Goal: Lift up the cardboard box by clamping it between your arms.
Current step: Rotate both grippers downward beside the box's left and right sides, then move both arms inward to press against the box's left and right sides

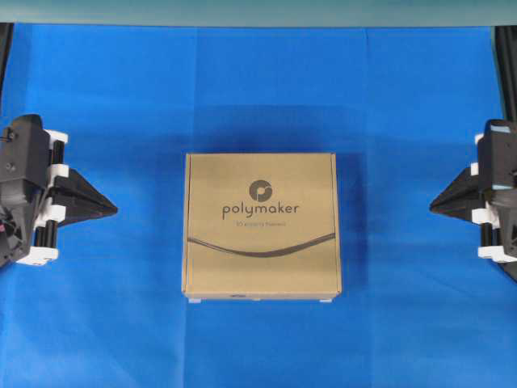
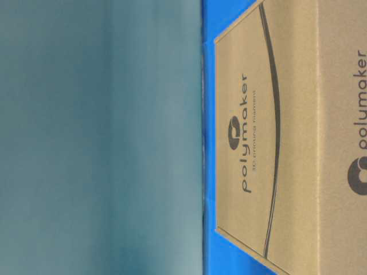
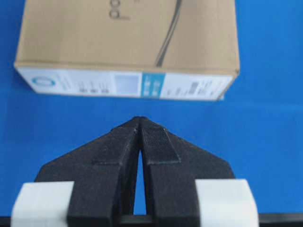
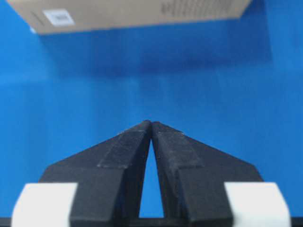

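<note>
Black left end effector: fingertips pressed together, empty, well left of the box, pointing at it.
Black right end effector: fingertips together, empty, well right of the box.
Flat square brown cardboard box: flat on the blue tabletop, between both, untouched.

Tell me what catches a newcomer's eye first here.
A square cardboard box with a dark "polymaker" logo lies flat mid-table on the blue cloth. The left gripper and the right gripper, both shut to a point, aim at it from either side, neither touching.
</note>
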{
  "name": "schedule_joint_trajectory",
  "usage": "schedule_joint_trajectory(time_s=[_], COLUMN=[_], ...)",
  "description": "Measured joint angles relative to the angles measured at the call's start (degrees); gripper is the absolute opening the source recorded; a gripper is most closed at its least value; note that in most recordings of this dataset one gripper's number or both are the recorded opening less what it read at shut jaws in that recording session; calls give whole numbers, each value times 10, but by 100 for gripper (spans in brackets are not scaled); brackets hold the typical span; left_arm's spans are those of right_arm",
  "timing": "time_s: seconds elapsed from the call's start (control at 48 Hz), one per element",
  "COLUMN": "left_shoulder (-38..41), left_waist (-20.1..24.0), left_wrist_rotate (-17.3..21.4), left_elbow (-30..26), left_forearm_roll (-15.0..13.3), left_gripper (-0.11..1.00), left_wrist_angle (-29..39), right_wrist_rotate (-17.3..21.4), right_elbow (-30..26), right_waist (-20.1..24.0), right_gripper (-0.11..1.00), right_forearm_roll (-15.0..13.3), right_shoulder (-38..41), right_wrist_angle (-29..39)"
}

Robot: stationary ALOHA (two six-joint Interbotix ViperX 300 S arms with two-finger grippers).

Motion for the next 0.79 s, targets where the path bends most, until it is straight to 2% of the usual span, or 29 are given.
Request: schedule_joint_trajectory(time_s=[0.146,0.25,0.313,0.417,0.521,0.604,0.792], left_shoulder=[16,27,36,52,70,91,134], left_waist=[-1,-1,-1,-1,-1,-1,2], left_wrist_rotate=[1,1,0,-11,-16,-16,-17], left_elbow=[0,0,0,0,0,0,-1], left_forearm_roll=[0,0,1,1,1,1,1], left_gripper=[0,4,18,51,79,89,87], left_wrist_angle=[11,18,19,20,20,18,-26], right_wrist_rotate=[0,0,-1,-1,-4,-11,-18], right_elbow=[0,0,0,0,1,3,11], right_waist=[-12,-18,-18,-19,-19,-19,-21], right_gripper=[9,27,43,75,96,99,99], right_forearm_roll=[-2,-2,-2,-3,-4,-11,-15], right_shoulder=[12,22,28,42,57,69,98], right_wrist_angle=[4,6,7,18,27,30,16])
